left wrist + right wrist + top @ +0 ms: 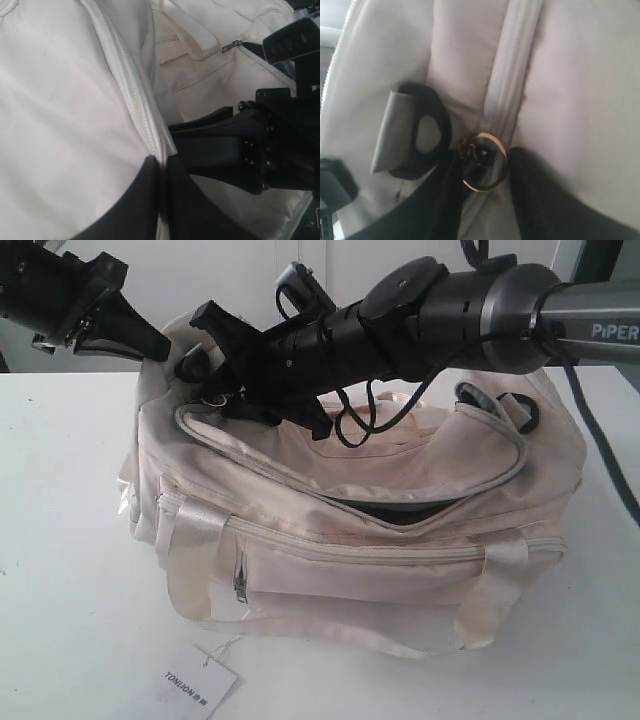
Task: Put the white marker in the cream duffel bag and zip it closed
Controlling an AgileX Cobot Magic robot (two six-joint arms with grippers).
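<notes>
The cream fabric duffel bag (pixel 380 580) lies on the white surface (pixel 60 590), its top zip gaping along the middle and showing dark lining. At the bag's end by the left arm, the left gripper (pixel 161 167) is clenched on the bag's zip seam. Just beside it, the right gripper (pixel 486 172) is part open around the small gold metal ring zip pull (pixel 498 146). A white paper hang tag (pixel 200 685) lies in front of the bag.

Soft cream duffel bag (pixel 400 570), upright, top opening partly gaping, front pocket zipped

Robot lab workbench, white table (pixel 60 540), plain white wall (pixel 230 280), PiPER-labelled arm (pixel 590 315)
</notes>
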